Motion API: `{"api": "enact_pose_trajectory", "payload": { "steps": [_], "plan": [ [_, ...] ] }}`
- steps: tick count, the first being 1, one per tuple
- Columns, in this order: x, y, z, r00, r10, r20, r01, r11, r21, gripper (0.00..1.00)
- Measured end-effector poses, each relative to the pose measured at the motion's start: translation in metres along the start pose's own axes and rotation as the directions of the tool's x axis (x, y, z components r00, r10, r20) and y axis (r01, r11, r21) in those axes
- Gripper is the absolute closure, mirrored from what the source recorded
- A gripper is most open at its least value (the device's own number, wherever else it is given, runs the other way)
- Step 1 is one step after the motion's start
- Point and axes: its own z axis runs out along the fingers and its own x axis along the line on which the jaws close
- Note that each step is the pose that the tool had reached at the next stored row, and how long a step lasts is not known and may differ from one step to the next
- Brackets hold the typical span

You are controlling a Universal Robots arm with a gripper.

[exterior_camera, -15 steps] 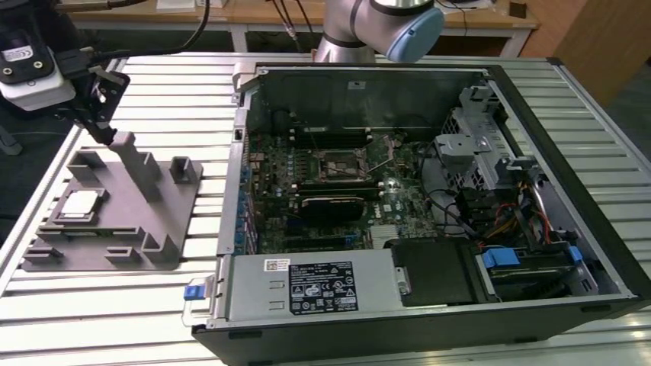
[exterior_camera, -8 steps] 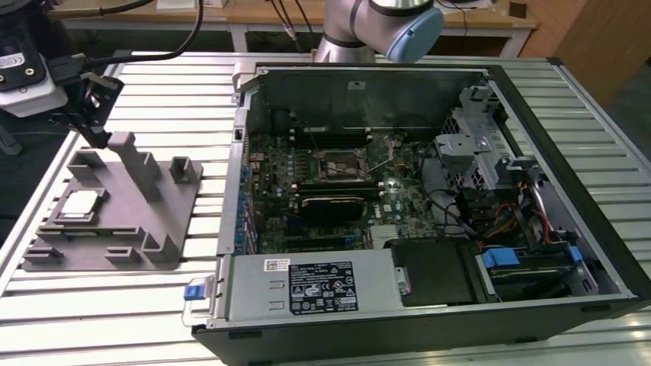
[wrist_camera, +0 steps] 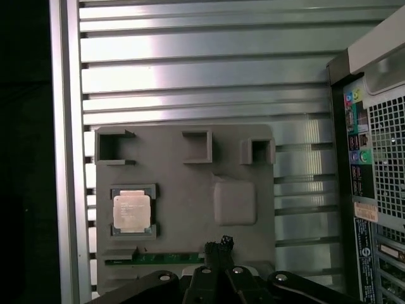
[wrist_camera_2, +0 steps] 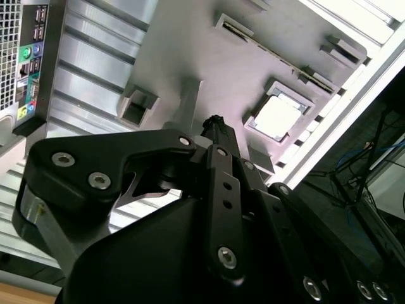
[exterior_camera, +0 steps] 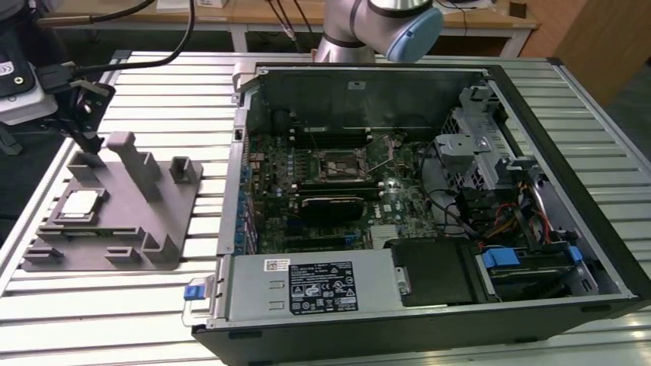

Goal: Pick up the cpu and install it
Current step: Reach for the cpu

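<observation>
- None of the job is done yet. The small flat square cpu with a silver-grey top and a pale rim (wrist_camera: 131, 211) lies in its square pocket in the big grey plastic tray (wrist_camera: 190, 190), not picked up.
- The tray sits on the silver slatted metal table (wrist_camera: 190, 76), just beside the open black computer case (exterior_camera: 356, 80), on the exterior view's left.
- The black metal gripper (wrist_camera: 219, 243) hangs above the tray, near the cpu but not touching it. Its two fingers are pressed close together and hold nothing.
- The dark square socket on the green board (exterior_camera: 341, 162) inside the case looks empty to me — so picking up and putting in are both left to do.
- The cpu looks clean and shiny, lying level with its top side up.
</observation>
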Motion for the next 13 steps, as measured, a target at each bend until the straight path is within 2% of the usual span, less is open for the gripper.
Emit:
{"api": "enact_pose_trajectory", "payload": {
  "steps": [13],
  "plan": [
    [0.0169,-0.0064,0.0096,1.0000,0.000,0.0000,0.000,1.0000,0.0000,0.89]
  ]
}}
